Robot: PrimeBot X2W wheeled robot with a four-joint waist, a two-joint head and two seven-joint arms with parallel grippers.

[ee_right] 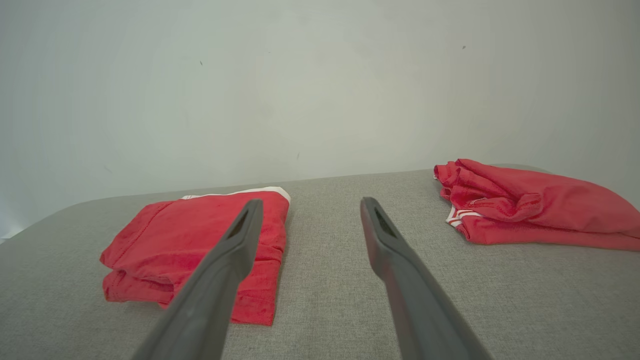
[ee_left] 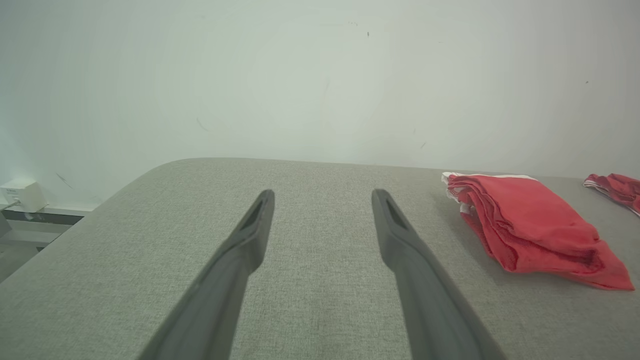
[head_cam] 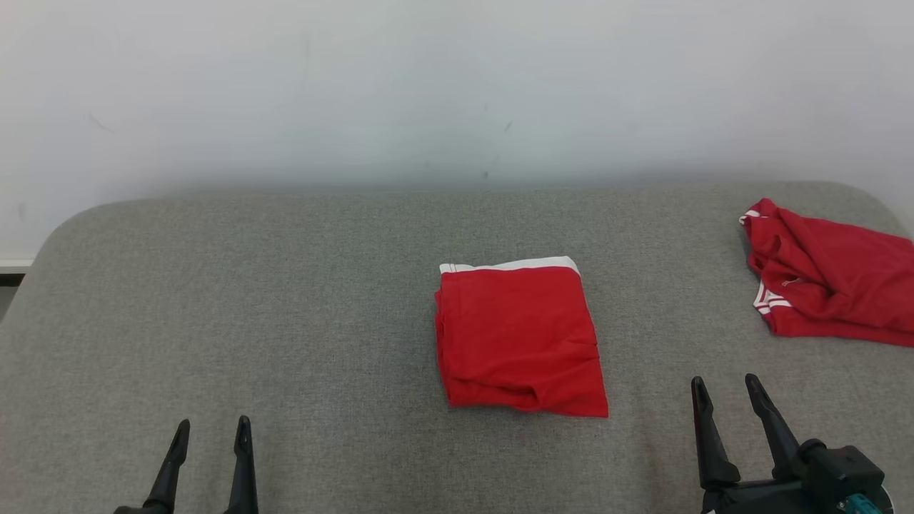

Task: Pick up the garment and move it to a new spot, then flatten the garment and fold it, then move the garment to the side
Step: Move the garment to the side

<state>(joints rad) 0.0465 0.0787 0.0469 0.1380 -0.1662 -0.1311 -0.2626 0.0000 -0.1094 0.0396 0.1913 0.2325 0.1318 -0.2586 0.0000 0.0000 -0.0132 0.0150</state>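
A red garment [head_cam: 519, 339] with a white waistband lies folded into a neat rectangle at the middle of the grey padded table [head_cam: 285, 300]. It shows at the right in the left wrist view [ee_left: 530, 227] and at the left in the right wrist view [ee_right: 200, 240]. My left gripper [head_cam: 212, 432] stands open near the front left, well apart from the garment, with nothing between its fingers [ee_left: 255, 225]. My right gripper [head_cam: 725, 389] is open at the front right, a short way right of the garment, its fingers [ee_right: 385, 235] empty.
A second red garment [head_cam: 832, 275] with white stripes lies crumpled at the table's far right edge, also in the right wrist view [ee_right: 530, 207]. A pale wall [head_cam: 457, 86] rises right behind the table. Bare grey surface spreads left of the folded garment.
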